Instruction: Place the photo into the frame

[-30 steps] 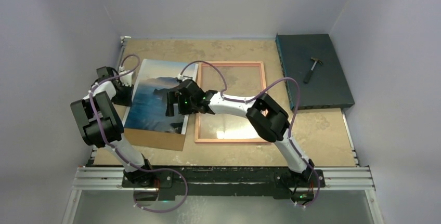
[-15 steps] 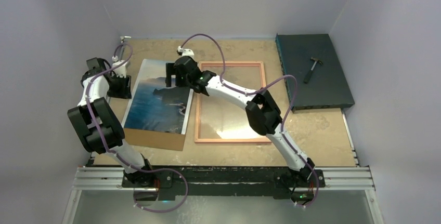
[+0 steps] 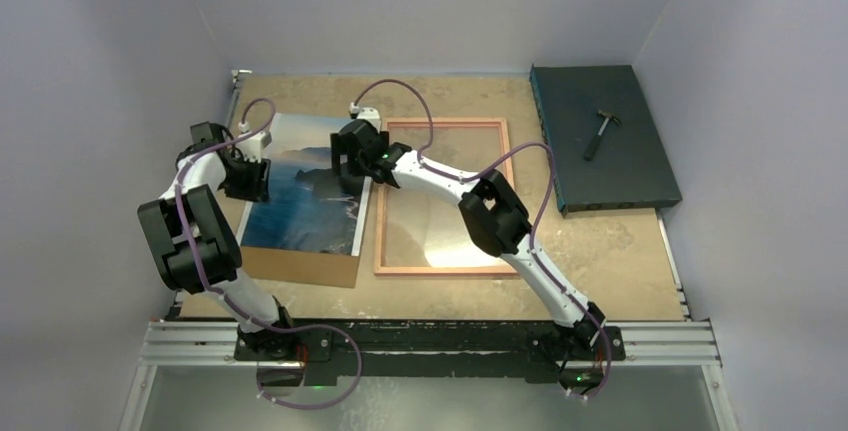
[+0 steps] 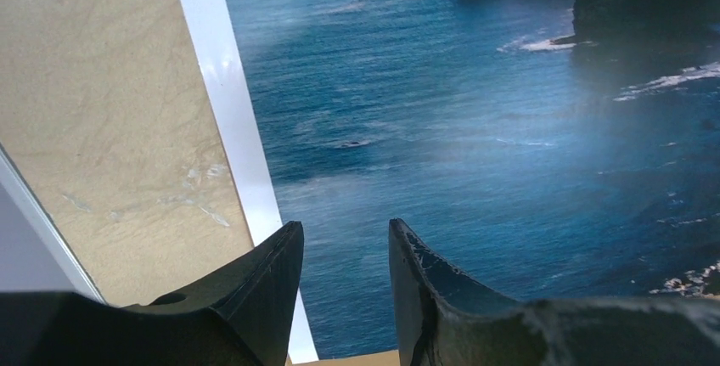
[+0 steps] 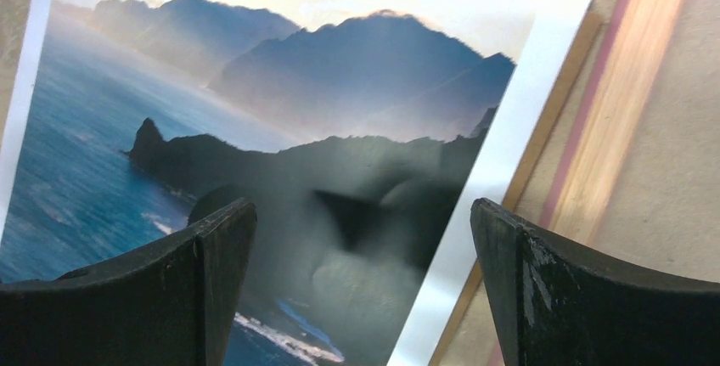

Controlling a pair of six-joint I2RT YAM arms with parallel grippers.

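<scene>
As the photo (image 3: 300, 201) lay picture side up on a brown board (image 3: 300, 269), it sat to the left of the frame (image 3: 445, 122) and not in it. The frame lay flat on the table (image 3: 620, 251), the tabletop showing through its pane. The photo's white right border ran just beside the frame's left rail; whether the two touched could not be told. The board's near edge stuck out past the photo's near edge.

The left gripper (image 4: 344, 223) hung over the photo's left side, close to its white border. Its jaws stood a narrow gap apart with nothing between them, and whether the tips met the paper could not be told. The right gripper (image 5: 361, 209), reaching in across the frame's far left corner, hung over the dark mountains near the photo's right edge. Its jaws were spread wide and empty, and its shadow fell on the print. At the far right a hammer (image 3: 600, 131) lay on a dark case (image 3: 620, 176).
</scene>
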